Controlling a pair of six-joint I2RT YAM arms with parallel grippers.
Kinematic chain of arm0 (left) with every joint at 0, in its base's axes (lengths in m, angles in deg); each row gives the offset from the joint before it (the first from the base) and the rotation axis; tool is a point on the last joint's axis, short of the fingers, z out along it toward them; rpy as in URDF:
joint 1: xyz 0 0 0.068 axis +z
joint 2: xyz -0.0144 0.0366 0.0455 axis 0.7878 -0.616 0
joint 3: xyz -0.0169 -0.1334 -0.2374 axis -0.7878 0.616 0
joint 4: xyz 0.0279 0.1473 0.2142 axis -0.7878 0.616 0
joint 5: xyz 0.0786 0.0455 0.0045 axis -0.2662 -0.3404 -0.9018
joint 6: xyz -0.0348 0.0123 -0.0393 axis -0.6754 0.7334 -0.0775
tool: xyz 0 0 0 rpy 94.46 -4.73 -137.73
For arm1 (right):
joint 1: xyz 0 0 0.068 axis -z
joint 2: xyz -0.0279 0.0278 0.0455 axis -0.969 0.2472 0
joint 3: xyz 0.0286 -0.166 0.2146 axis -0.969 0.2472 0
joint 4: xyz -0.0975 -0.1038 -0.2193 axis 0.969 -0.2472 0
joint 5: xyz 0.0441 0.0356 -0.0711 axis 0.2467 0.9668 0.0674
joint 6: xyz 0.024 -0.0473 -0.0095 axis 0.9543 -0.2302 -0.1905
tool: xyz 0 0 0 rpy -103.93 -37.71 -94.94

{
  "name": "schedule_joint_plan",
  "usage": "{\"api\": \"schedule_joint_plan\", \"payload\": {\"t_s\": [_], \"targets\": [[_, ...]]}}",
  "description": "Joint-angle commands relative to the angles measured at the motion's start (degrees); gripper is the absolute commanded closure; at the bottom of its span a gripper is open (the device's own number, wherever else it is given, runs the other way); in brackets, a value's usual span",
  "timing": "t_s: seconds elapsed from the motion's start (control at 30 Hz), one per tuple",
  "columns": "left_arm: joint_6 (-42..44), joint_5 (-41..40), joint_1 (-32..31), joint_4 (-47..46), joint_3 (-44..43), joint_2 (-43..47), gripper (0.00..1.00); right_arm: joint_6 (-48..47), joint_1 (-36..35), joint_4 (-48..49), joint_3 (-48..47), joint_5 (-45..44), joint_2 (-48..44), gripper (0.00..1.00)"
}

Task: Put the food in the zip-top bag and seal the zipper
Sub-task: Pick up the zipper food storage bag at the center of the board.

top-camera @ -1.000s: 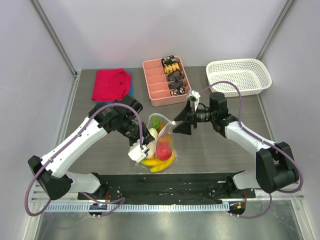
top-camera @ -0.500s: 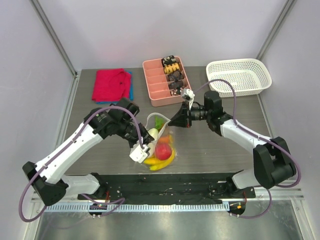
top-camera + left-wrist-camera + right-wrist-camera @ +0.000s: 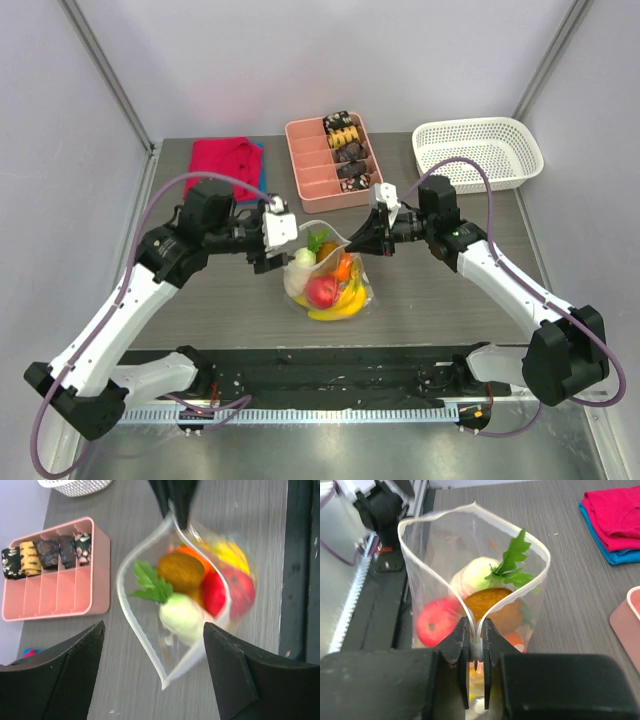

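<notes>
On my top view the clear dotted plastic zip-top bag sits on the grey table between the two arms, just in front of the pink divided tray of rolled-up patterned cloths and well away from the white mesh basket and the folded red cloth. The right gripper has its fingers closed almost together on one end of the pale press-seal zipper strip, pinching both lips there. From that pinch the two lips bow apart, so the mouth gapes in a teardrop shape. The left gripper is spread wide and has hold of nothing that I can see. Its two dark fingers frame the opposite, free end of the mouth, which lies between them and looks to be apart from both. The food is all inside the bag: a red plastic apple, yellow bananas toward the near side, a brownish-orange round fruit, and a pale white-green vegetable with green leaves nearest the mouth. The zipper is not pressed shut along its length.
</notes>
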Motion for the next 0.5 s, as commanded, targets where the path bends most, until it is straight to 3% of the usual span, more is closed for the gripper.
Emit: {"api": "schedule_joint_plan", "payload": {"t_s": [0.0, 0.13, 0.3, 0.47], "targets": [[-17.2, -0.8, 0.0, -7.8, -7.2, -8.0, 0.26, -16.6, -0.7, -10.2, -2.4, 0.6, -2.4, 0.99], [-17.7, 1.1, 0.0, -5.5, -13.8, -16.8, 0.3, -20.5, -1.0, -10.6, -1.9, -0.1, -4.4, 0.99], [-7.2, 1.9, -3.1, -7.9, -11.7, -20.1, 0.27, -22.5, -1.1, -11.2, -1.9, 0.4, -5.9, 0.99], [-3.4, 3.3, -4.5, -10.3, -10.8, -22.6, 0.25, -22.9, -1.5, -11.2, -2.8, 0.7, -6.4, 0.99]]}}
